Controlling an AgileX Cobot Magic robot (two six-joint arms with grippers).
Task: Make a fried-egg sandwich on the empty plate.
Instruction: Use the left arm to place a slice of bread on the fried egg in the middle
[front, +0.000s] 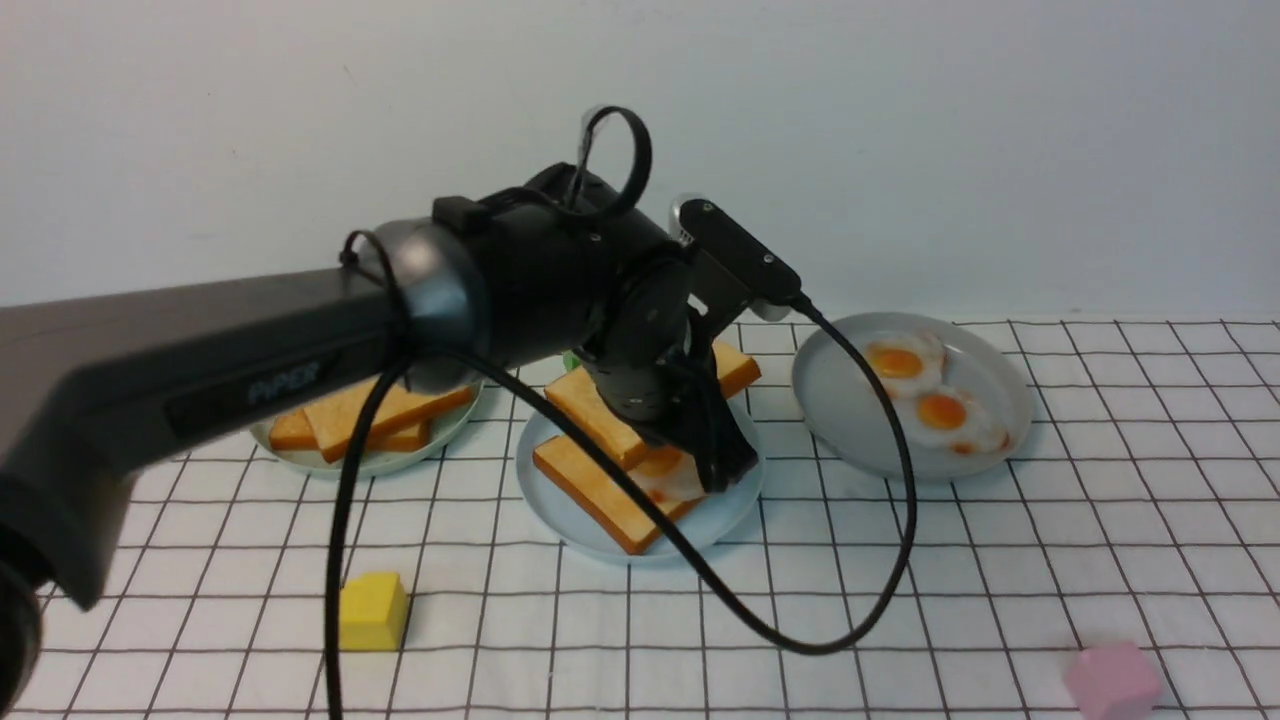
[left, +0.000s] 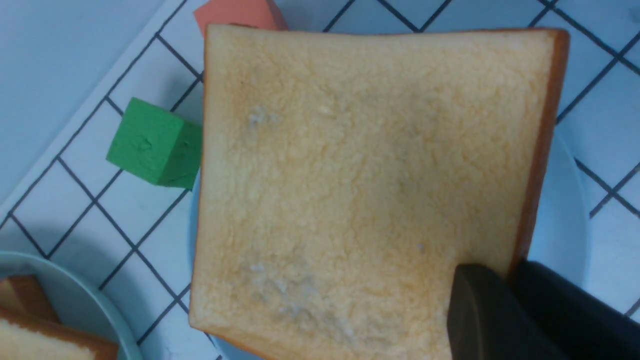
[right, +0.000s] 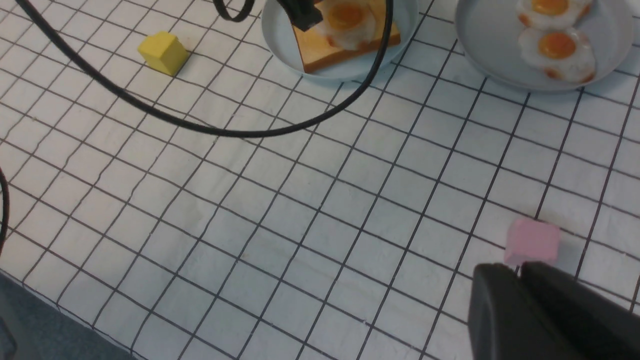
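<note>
The empty plate (front: 570, 525) is the light-blue one in the middle; it carries a toast slice (front: 600, 495) with a fried egg (front: 672, 478) on top. A second toast slice (left: 360, 175) hangs over them, shifted toward the back, so the egg's front edge still shows. My left gripper (left: 510, 272) is shut on this upper slice, pinching its crust edge at one corner. Its arm fills the left of the front view. My right gripper (right: 520, 270) is shut with nothing in it, high over the cloth. It is out of the front view.
A greenish plate (front: 300, 455) with toast slices stands at the left. A grey plate (front: 850, 400) with two fried eggs stands at the right. A yellow cube (front: 372, 610), a green cube (left: 155, 142) and an orange cube (left: 235, 12) lie around. A black cable (front: 880, 560) loops over the cloth.
</note>
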